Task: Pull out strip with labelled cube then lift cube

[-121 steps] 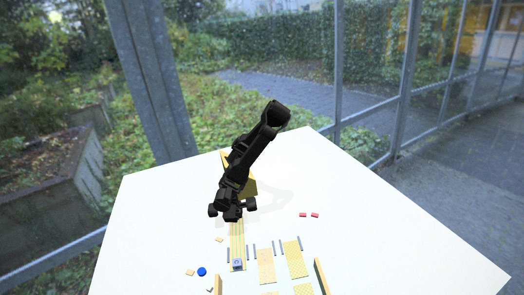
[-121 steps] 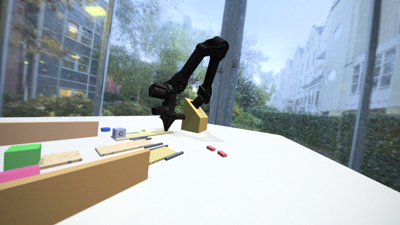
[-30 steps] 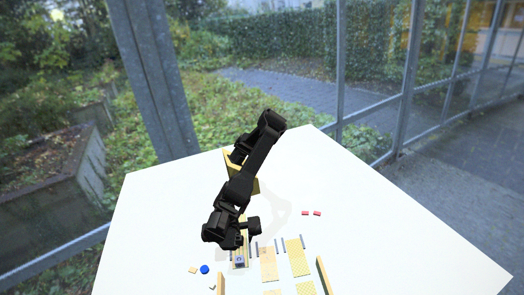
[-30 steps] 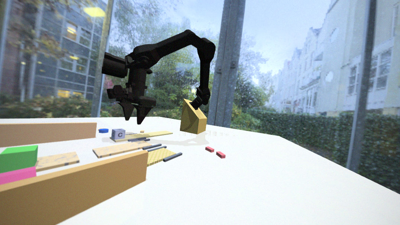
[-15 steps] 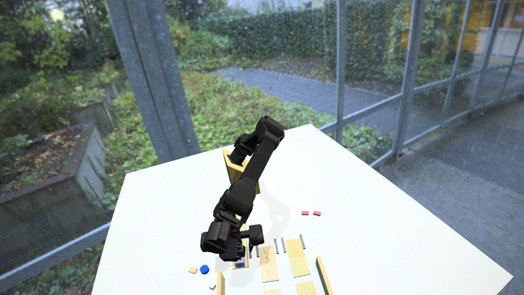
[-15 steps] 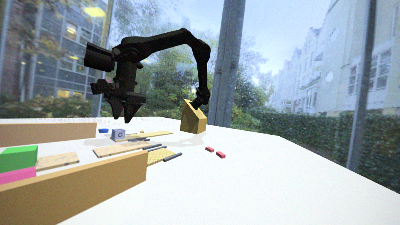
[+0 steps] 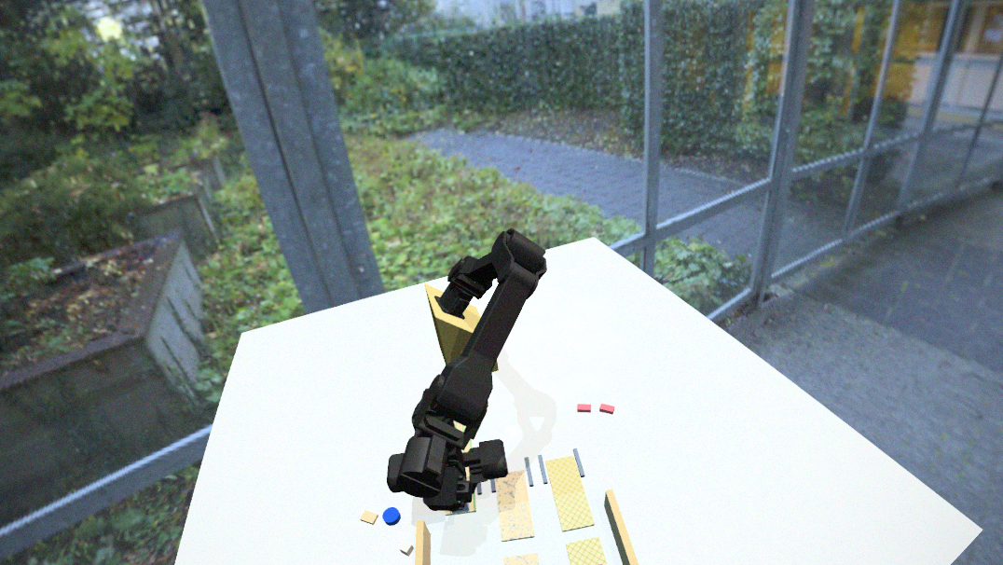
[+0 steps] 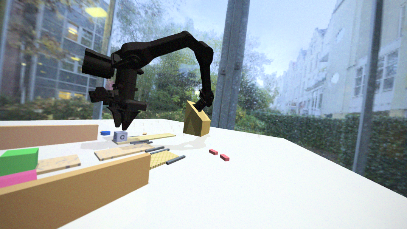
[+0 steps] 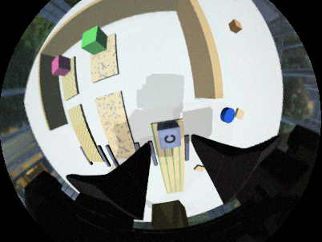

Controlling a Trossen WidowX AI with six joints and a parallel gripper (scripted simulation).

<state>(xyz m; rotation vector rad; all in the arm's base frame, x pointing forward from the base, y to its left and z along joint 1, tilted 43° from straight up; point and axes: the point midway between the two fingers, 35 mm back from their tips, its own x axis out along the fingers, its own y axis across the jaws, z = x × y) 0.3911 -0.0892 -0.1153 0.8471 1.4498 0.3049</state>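
The grey cube marked C [image 8: 120,136] [image 9: 170,138] sits on the far end of a green-striped strip [image 8: 155,136] [image 9: 174,175] that lies in one piece on the white table [image 8: 256,184]. My gripper [image 8: 123,127] [image 9: 171,142] [image 7: 456,499] hangs straight over the cube. Its fingers are half open, with the tips just above the cube's top, and they hold nothing. In the top view the gripper hides the cube. A speckled strip [image 8: 122,151] [image 7: 514,512] and a hatched strip [image 8: 163,157] [image 7: 570,490] lie beside the striped one, each broken into pieces.
Tan wooden walls [image 8: 71,184] [image 8: 48,135] [image 9: 205,50] fence the strips' far ends. A green cube [image 8: 18,160] [image 9: 95,40] and a pink cube [image 8: 17,177] [image 9: 61,65] sit on the broken strips. A blue disc [image 8: 104,132] [image 7: 391,516] lies near the cube. Two red blocks [image 8: 218,154] lie apart.
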